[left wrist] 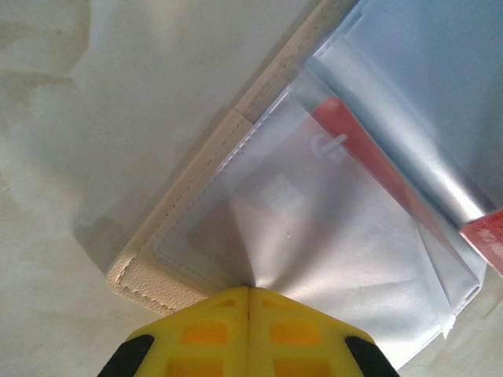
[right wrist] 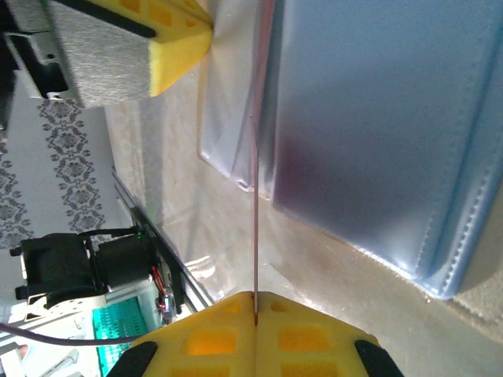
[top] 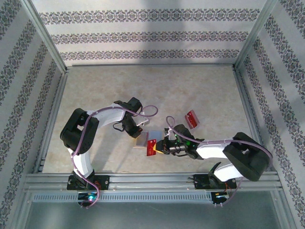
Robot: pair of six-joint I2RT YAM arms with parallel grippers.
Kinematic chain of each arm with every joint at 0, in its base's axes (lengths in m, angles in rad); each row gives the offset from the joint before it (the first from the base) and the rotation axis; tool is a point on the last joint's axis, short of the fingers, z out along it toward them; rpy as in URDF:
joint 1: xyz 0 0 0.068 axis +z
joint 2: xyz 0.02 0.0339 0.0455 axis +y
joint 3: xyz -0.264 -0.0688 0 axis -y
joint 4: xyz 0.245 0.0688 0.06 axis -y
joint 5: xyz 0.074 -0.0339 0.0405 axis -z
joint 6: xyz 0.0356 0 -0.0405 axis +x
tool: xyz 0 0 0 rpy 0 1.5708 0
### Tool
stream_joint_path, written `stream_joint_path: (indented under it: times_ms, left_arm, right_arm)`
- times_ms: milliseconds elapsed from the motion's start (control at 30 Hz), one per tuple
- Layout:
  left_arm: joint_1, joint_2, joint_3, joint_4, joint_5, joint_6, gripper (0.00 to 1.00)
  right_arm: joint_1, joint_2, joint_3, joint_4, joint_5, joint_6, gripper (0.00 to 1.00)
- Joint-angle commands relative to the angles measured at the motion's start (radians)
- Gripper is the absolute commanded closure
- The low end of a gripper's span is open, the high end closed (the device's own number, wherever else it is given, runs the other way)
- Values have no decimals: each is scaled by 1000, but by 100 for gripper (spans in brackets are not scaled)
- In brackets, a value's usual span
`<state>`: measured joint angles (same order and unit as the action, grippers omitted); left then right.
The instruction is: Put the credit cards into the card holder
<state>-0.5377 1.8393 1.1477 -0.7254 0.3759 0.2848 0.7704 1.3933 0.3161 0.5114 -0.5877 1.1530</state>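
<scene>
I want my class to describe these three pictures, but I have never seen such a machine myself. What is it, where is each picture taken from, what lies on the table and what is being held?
It is a pair of white robot arms, a left arm and a right arm, bolted at the table's near edge. Each ends in two yellow fingers. The wide picture looks down from above. The other two come from a camera on each wrist, looking past the fingers. On the table lie an open holder and, set apart, a red card. The left fingers are shut on the holder's clear pocket. The right fingers are shut on a second red card, which its own camera sees edge-on.
</scene>
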Motion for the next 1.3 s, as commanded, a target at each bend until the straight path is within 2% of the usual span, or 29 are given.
stream_joint_path:
  times_ms: [0, 133, 600, 967, 1267]
  left_arm:
    - [-13, 2, -17, -12, -41, 19, 100]
    - [-13, 11, -14, -11, -38, 20, 100]
    - [-13, 8, -16, -11, -36, 22, 100]
    - [-13, 8, -14, -13, -44, 18, 100]
    - [-13, 16, -9, -16, -34, 19, 100]
  right_arm:
    - [7, -66, 22, -58, 18, -19, 100]
    - [10, -82, 22, -73, 27, -20, 100]
    - [27, 44, 20, 50, 9, 16, 100]
    - [24, -50, 22, -21, 44, -4, 100]
    - [40, 74, 21, 106, 25, 27, 100]
